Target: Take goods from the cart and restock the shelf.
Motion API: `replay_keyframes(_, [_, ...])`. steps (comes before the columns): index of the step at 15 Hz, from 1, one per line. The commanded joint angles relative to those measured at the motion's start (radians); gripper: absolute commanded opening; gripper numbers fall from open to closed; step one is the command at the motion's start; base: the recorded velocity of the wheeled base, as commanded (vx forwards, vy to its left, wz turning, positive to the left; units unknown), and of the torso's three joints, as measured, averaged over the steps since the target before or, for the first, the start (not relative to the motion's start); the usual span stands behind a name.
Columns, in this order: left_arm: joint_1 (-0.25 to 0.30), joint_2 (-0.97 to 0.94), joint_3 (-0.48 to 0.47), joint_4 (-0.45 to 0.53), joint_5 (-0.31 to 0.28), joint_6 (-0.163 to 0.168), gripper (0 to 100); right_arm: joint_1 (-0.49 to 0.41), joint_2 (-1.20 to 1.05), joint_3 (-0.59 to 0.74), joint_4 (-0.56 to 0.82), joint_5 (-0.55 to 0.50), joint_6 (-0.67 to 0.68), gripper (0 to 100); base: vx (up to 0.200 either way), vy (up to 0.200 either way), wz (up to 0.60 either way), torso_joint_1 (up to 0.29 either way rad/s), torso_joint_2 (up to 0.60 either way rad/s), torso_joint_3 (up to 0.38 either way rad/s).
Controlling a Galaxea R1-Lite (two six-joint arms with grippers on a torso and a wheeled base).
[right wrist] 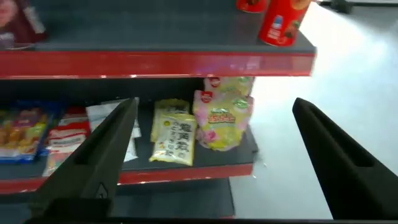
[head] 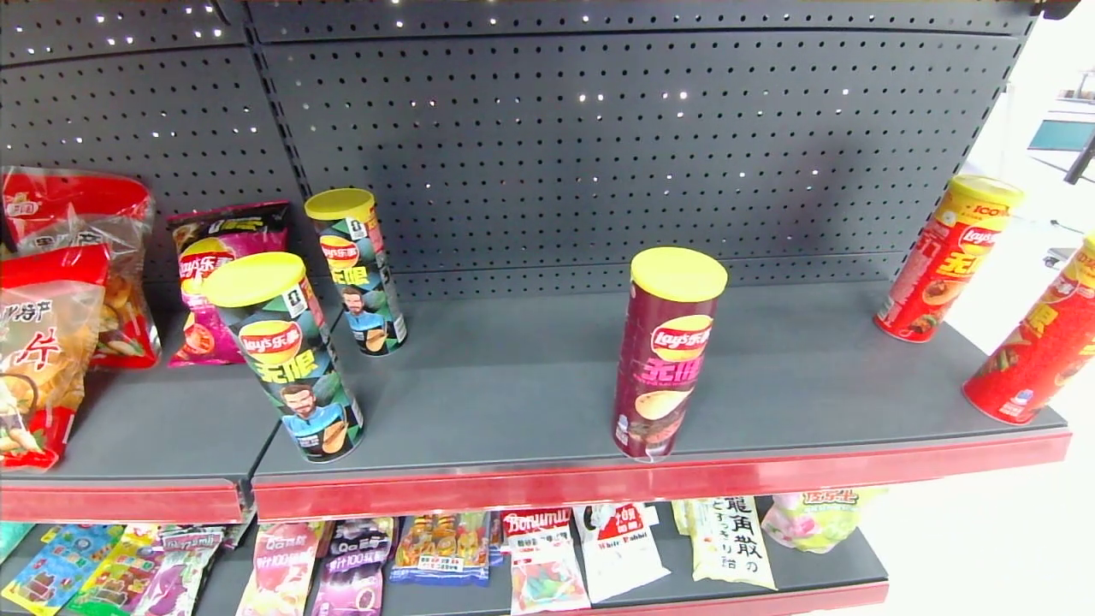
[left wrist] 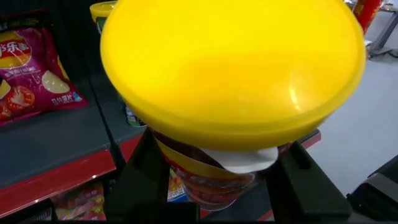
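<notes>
The left pincer (left wrist: 221,186) is closed on a yellow-lidded chip can (left wrist: 230,62), gripped between its two fingers. The right pincer (right wrist: 216,106) is wide open and empty, with the shelf (right wrist: 155,63) ahead of it.

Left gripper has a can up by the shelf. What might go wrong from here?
The can in the left gripper hides most of that wrist view, so its landing spot is hard to judge. The maroon can stands close to the front edge of the shelf; a bump could topple it. The red can near the right corner looks equally exposed.
</notes>
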State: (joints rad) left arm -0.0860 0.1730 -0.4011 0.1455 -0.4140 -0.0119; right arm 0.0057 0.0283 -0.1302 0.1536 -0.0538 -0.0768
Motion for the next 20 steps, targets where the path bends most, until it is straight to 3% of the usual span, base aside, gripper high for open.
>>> replay_keyframes(1, [0.0,-0.007,0.007,0.0,0.001,0.0,0,-0.003,-0.028,0.021,0.0,0.071,0.0,100,0.0,0.0,0.0,0.0,0.0,0.0])
replay_keyframes(5, [0.0,-0.01,0.011,0.0,0.003,0.0,0,-0.003,-0.028,0.04,-0.019,0.103,0.002,100,0.0,0.0,0.0,0.0,0.0,0.0])
replay_keyframes(8, [0.0,-0.01,0.018,0.002,0.0,-0.002,0,-0.001,-0.021,0.041,-0.019,0.229,0.0,100,0.0,0.0,0.0,0.0,0.0,0.0])
replay_keyframes(11, [0.0,-0.015,0.031,0.002,0.0,-0.002,0,-0.006,-0.028,0.041,-0.017,0.167,0.005,100,0.0,0.0,0.0,0.0,0.0,0.0])
replay_keyframes(13, [0.0,-0.03,0.041,0.003,0.0,-0.002,0,-0.006,-0.028,0.044,-0.02,-0.001,0.051,100,0.0,0.0,0.0,0.0,0.0,0.0])
replay_keyframes(14, [0.0,-0.035,0.044,0.003,0.0,-0.002,0,-0.006,-0.028,0.046,-0.022,-0.021,0.061,100,0.0,0.0,0.0,0.0,0.0,0.0])
replay_keyframes(17, [-0.001,-0.03,0.033,0.003,0.0,-0.002,0,-0.004,-0.028,0.106,-0.149,0.029,0.042,100,0.0,0.0,0.0,0.0,0.0,0.0])
replay_keyframes(20, [-0.001,-0.033,0.041,0.003,-0.002,-0.002,0,-0.003,-0.028,0.13,-0.158,0.048,0.055,100,0.0,0.0,0.0,0.0,0.0,0.0])
